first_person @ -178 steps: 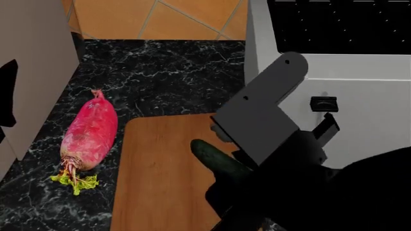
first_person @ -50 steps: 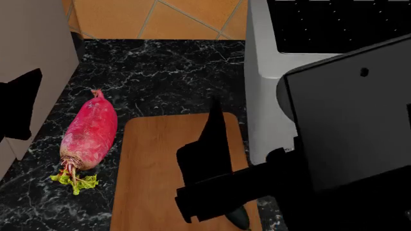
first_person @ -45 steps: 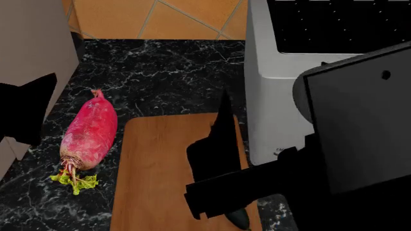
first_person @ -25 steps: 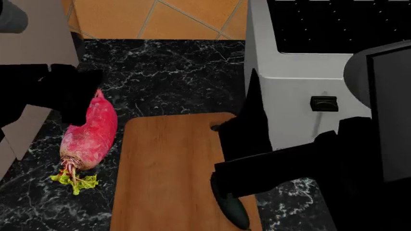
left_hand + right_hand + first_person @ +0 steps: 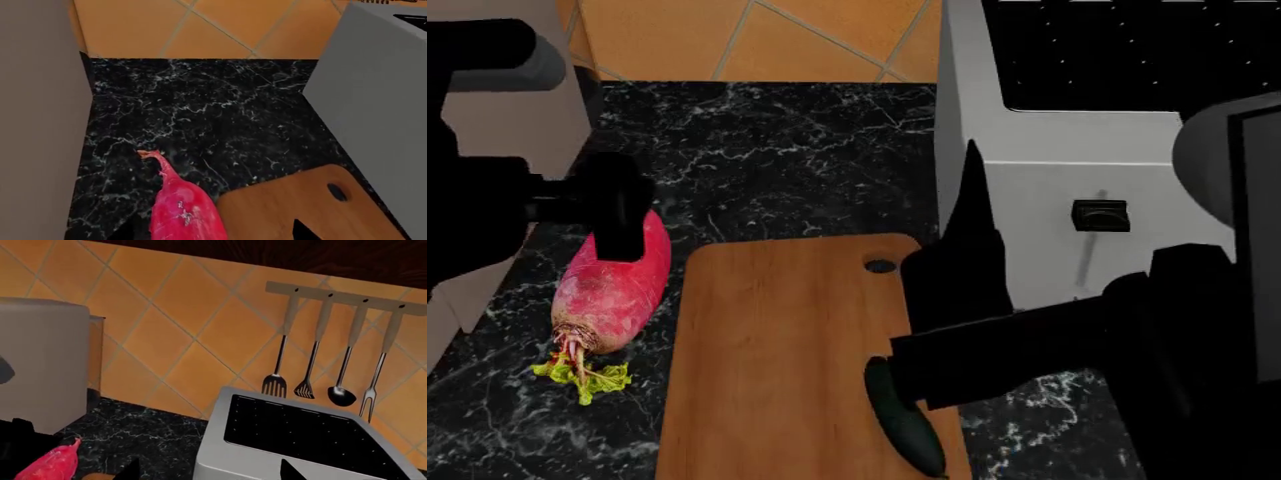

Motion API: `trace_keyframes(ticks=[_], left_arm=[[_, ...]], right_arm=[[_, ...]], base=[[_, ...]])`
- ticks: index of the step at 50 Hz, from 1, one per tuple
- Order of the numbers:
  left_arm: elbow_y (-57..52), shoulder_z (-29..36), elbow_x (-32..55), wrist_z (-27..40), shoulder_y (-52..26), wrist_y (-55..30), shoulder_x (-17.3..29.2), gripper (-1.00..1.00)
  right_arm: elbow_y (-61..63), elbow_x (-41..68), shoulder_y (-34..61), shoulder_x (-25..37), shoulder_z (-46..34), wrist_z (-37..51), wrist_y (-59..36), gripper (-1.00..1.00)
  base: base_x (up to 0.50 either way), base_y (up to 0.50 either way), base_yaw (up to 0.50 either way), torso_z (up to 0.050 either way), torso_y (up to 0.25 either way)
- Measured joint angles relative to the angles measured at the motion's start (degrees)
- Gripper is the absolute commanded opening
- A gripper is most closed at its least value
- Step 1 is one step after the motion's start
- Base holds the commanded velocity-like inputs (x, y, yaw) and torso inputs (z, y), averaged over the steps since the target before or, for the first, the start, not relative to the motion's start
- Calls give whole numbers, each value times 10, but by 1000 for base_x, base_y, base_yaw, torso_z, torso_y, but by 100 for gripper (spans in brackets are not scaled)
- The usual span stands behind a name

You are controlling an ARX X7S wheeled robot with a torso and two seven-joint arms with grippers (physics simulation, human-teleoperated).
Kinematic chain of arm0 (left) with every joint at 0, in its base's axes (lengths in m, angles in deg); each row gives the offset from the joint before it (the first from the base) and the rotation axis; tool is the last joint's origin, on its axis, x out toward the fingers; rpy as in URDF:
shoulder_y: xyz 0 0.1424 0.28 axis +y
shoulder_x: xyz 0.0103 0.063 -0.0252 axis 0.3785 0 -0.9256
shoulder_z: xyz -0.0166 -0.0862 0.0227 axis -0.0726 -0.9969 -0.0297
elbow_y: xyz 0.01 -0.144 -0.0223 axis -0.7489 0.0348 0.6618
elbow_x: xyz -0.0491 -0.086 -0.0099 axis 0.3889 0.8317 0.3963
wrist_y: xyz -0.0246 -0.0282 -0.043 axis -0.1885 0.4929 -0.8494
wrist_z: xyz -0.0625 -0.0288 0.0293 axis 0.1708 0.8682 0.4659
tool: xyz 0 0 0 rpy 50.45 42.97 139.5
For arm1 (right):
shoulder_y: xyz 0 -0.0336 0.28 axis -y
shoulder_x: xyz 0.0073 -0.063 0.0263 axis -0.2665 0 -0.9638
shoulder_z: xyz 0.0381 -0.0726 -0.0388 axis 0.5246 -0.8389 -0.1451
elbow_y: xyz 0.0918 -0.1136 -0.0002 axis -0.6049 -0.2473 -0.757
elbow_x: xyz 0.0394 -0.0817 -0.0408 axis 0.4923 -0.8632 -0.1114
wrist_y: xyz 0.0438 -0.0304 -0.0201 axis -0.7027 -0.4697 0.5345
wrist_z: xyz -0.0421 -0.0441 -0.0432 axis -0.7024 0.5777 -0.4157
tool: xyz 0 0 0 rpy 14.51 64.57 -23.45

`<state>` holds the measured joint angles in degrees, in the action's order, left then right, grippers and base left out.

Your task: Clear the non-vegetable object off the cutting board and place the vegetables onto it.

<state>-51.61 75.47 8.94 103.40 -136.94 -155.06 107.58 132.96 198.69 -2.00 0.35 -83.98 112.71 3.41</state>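
Cupcake nowhere in sight, so looks like the clearing part is done, and the cucumber (image 5: 905, 420) already lying on the board (image 5: 781, 350) just under the right hand (image 5: 961, 300), which holds nothing, though open or closed is impossible to tell. Radish (image 5: 614, 285) on the bench beside the board with the left hand (image 5: 614, 205) right above its root end, probably lining up a grab, fingers too dark to read.

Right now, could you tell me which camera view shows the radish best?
The head view: the radish lies beside the cutting board, leafy stub and body visible, the left gripper covering its far tip. The left wrist view shows only its root-tip half; the right wrist view shows just a corner.
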Motion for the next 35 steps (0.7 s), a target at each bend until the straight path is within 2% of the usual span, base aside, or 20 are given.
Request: trace_keyframes(ticks=[35], left_arm=[[96, 72, -87, -86, 23, 93, -10, 100]], right_arm=[[12, -2, -19, 5, -2, -6, 7, 100]], base=[[0, 0, 0, 0, 0]])
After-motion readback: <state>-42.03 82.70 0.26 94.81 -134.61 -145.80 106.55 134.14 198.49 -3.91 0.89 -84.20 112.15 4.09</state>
